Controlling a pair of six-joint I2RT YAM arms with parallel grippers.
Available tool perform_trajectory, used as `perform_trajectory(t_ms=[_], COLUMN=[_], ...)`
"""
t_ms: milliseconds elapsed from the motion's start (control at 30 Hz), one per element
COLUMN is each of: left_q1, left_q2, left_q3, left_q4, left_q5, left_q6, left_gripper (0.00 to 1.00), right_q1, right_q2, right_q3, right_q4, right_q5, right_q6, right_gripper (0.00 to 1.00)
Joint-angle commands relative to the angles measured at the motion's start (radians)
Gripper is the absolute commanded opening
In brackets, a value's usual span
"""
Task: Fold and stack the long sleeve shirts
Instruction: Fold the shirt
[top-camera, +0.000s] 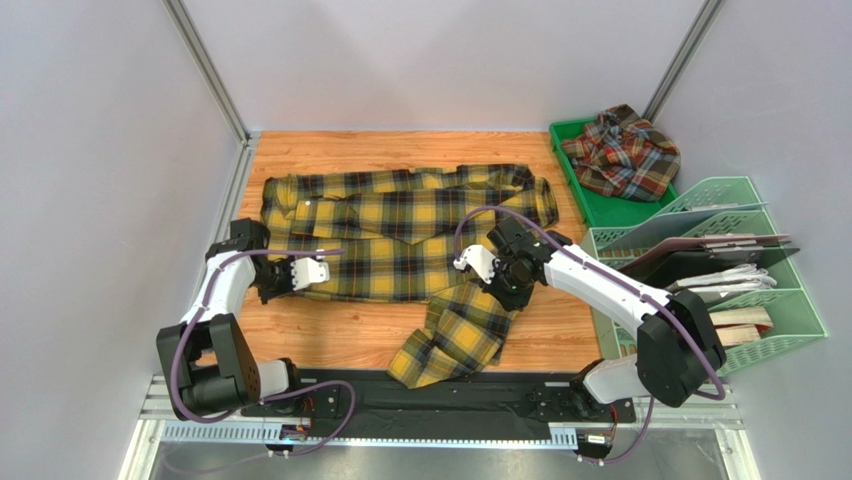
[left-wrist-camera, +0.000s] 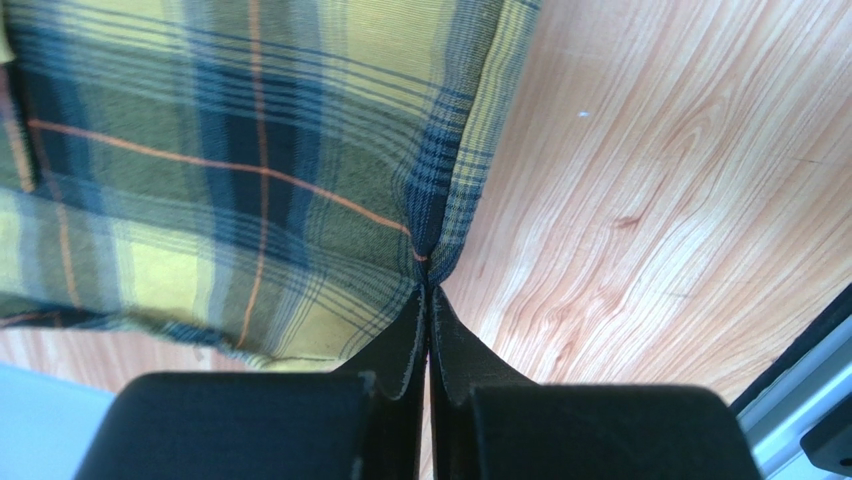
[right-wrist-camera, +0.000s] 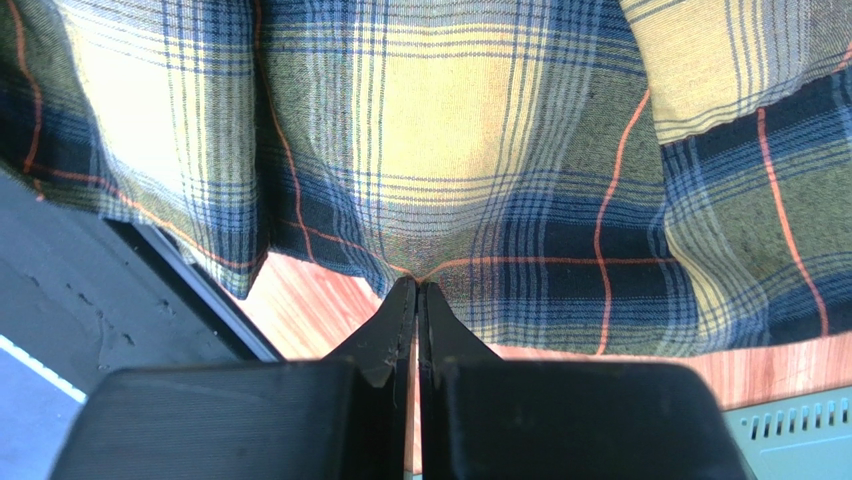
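The yellow and black check shirt (top-camera: 400, 235) lies spread across the wooden table, one sleeve trailing toward the near edge. My left gripper (top-camera: 290, 275) is shut on the shirt's near left hem; in the left wrist view the shirt's cloth (left-wrist-camera: 250, 180) is pinched at the gripper (left-wrist-camera: 427, 285). My right gripper (top-camera: 492, 268) is shut on the shirt's near right part, and in the right wrist view the fabric (right-wrist-camera: 450, 150) is lifted off the wood from the gripper (right-wrist-camera: 417, 283). The rust-red and teal-grey shirt (top-camera: 625, 152) lies crumpled in the green tray (top-camera: 600, 205).
A green desk organiser (top-camera: 740, 270) with folders and papers stands at the right edge. Grey walls close the table's back and sides. A black rail (top-camera: 430, 395) runs along the near edge between the arm bases.
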Motion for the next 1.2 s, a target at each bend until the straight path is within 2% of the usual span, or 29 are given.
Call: perform_trajectory(t_ms=[0, 267, 533, 667, 867, 1167], left_q1=[0.028, 0.052, 0.052, 0.052, 0.052, 0.037], left_q2=[-0.026, -0.017, 0.036, 0.087, 0.199, 0.383], left_q3=[0.060, 0.109, 0.273, 0.350, 0.543, 0.747], left_q4=[-0.066, -0.111, -0.172, -0.161, -0.135, -0.099], left_q5=[0.067, 0.096, 0.154, 0.184, 0.233, 0.231], left_q6=[0.000, 0.012, -0.046, -0.100, -0.221, -0.341], left_gripper=[0.00, 0.00, 0.00, 0.00, 0.00, 0.00], right_q1=[-0.013, -0.062, -0.122, -0.185, -0.248, -0.288], right_q2=[-0.048, -0.078, -0.071, 0.009, 0.129, 0.423], right_q3=[0.008, 0.046, 0.186, 0.294, 0.483, 0.893], right_q4=[-0.043, -0.066, -0.092, -0.104, -0.129, -0.190], right_q5=[-0.018, -0.032, -0.031, -0.035, -0.038, -0.037], right_q6=[-0.015, -0.021, -0.070, -0.102, -0.154, -0.208], right_gripper=[0.00, 0.00, 0.00, 0.00, 0.00, 0.00])
